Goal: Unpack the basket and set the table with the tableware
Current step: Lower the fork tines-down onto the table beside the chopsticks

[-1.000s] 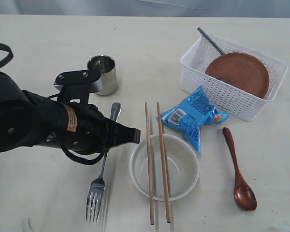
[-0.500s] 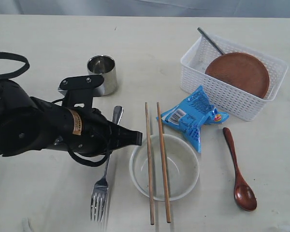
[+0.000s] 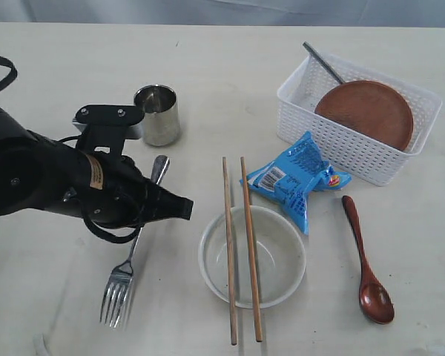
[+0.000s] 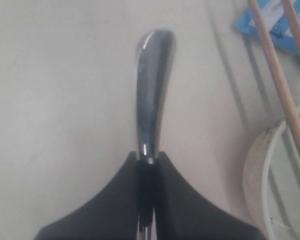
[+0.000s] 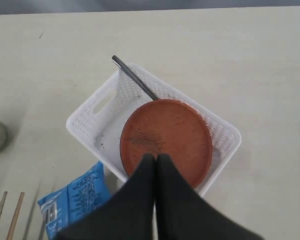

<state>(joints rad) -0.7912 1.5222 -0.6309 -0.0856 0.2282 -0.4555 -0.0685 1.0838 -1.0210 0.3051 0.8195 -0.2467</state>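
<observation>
1. Left gripper [image 4: 149, 159] is pinching the fork [image 3: 119, 293] by its handle, left of centre.
2. Right gripper [image 5: 156, 161] has its fingers pressed together, over the plate [image 5: 166, 135].
3. The plate's in the basket [image 3: 334, 144], upper right on the table [image 3: 230, 81].

The left arm [image 3: 37, 185] is bulky matte black, with a small tan label [image 3: 95, 172], a flat bracket [image 3: 107, 115] showing pale screw heads, and thin looping black cables [image 3: 113, 239]. The left gripper [image 4: 149, 157] and right gripper [image 5: 155, 159] are smooth black tapering wedges.
</observation>
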